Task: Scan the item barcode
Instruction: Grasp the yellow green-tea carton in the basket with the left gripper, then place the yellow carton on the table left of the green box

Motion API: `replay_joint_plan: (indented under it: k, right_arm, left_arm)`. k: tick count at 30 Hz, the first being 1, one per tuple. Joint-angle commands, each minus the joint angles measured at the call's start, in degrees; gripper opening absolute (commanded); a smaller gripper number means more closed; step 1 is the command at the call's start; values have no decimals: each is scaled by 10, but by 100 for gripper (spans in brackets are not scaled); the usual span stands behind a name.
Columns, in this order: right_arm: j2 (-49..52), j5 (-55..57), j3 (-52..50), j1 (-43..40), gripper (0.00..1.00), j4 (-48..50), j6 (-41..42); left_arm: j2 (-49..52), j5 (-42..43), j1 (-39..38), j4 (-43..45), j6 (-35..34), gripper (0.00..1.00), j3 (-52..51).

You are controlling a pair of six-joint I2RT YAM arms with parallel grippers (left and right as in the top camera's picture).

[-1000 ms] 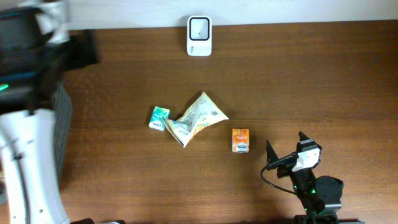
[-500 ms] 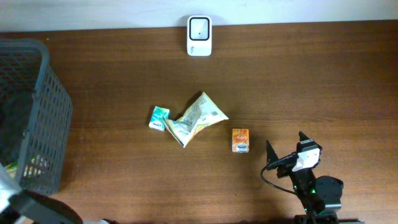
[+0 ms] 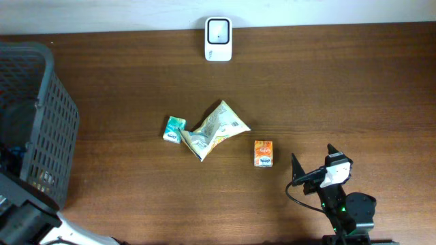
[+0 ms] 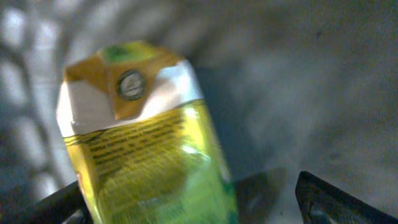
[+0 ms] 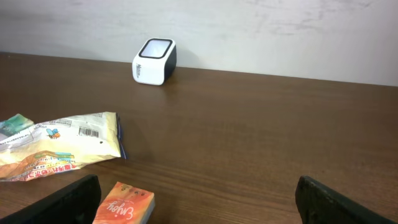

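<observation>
The left pincer [image 4: 189, 202] hangs spread open inside the basket [image 3: 58, 116], over a yellow carton [image 4: 149, 155] lying there. The right pincer [image 3: 312, 153], also open, rests well apart from the basket, beyond the orange box [image 3: 263, 153].

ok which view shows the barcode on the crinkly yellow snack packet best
Right wrist: the barcode faces it, on the crinkly yellow snack packet. Overhead shows the packet, bars too small to tell. Left wrist shows only a yellow-green carton.
</observation>
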Motion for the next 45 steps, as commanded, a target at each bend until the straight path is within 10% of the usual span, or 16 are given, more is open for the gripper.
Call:
replay_joint_plan:
  k: [1,11,30,45]
  right_arm:
    - [-2,1,-3,4,99,-2,4]
    - [-2,1,-3,4,99,-2,4]
    - [-2,1,-3,4,99,-2,4]
    - [-2,1,-3,4,99,-2,4]
  left_arm:
    - [26,6,2,0,-7,75,-6]
    - [27,56,2,-14,-7,51,47]
    - [-114,245,-24,-153,69,53,364]
    - [-163,160,-463,-198,120,57,257]
